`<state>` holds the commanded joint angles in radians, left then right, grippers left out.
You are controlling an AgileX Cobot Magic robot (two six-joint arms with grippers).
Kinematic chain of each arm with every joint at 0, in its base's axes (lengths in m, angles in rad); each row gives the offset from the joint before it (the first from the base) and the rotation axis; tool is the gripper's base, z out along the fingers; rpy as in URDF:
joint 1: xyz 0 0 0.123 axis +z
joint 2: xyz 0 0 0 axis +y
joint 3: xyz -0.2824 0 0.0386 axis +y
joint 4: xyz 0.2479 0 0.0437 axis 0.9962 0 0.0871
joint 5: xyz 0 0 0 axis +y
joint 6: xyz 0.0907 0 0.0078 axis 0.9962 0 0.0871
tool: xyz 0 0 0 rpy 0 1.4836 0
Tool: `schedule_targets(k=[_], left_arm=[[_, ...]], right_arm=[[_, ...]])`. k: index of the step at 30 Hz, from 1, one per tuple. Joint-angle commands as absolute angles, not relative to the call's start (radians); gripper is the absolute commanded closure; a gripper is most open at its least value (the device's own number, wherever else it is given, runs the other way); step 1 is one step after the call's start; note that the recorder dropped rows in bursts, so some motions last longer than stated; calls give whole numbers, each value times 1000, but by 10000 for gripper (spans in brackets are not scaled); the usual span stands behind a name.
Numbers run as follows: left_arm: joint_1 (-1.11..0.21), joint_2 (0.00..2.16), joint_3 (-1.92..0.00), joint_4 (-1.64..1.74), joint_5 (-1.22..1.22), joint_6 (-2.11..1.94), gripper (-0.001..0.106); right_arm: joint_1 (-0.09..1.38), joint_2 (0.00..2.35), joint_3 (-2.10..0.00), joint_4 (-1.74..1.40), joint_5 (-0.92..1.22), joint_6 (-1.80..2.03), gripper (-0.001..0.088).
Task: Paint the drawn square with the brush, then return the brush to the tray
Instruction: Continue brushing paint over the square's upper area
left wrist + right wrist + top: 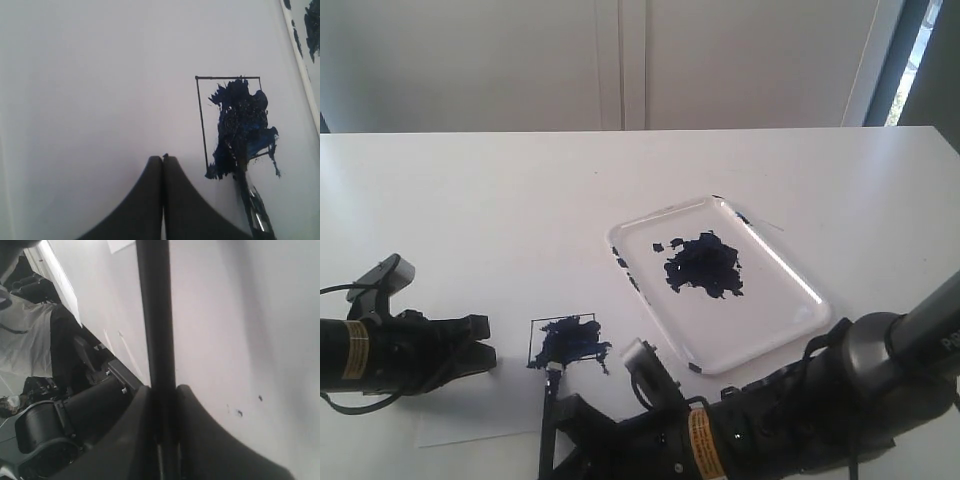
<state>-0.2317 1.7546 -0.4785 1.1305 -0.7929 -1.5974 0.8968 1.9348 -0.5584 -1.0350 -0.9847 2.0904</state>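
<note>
Both grippers are closed on my screens: right gripper [162, 390] clamps the brush [549, 385], bristles at the blue-smeared drawn square [566, 339]; left gripper [163, 161] sits empty beside it, on the side away from the tray [792, 272].

Exterior view, left side of the drawn square [565, 340]: blocked. My left pincer [483, 342] sits just beside it, raised above the paper sheet [470, 415], jaws pressed together. Near side of the square: blocked. The brush [547, 395] slants up from my right pincer [161, 390], which is clamped on the handle, bristles at the paint. Right side of the square: narrow bare strip, then the tray [745, 330], whose raised rim is in the way of any low pass. My right arm lies along the near table edge in front of the tray. Far side of the square and behind the tray: wide bare table [500, 190], free passage to the far edge.
</note>
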Motion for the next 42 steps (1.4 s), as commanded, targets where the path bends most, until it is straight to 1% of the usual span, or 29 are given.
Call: schedule_targets(k=[12,18,24,28,33,42], left_arm=[[-232,1755,-479,1124,-752,-1605,1053],[-232,1755,-479,1126,-750,-1605,1053],[-232,1755,-479,1128,-750,-1605,1053],[-232,1755,-479,1130,-750,-1605,1053],[-232,1755,-479,1130,-750,-1605,1053],[-232,1755,-479,1168,-750,-1621,1053]], right_arm=[[897,1937,-580,-946,-996,2071,868],[898,2010,-639,-943,-1003,2071,868],[928,2078,-652,-894,-1147,2065,868],[970,2084,-652,-853,-1140,2050,868],[1008,2084,-652,-773,-1204,2048,868],[998,2084,-652,-715,-1149,2018,868]])
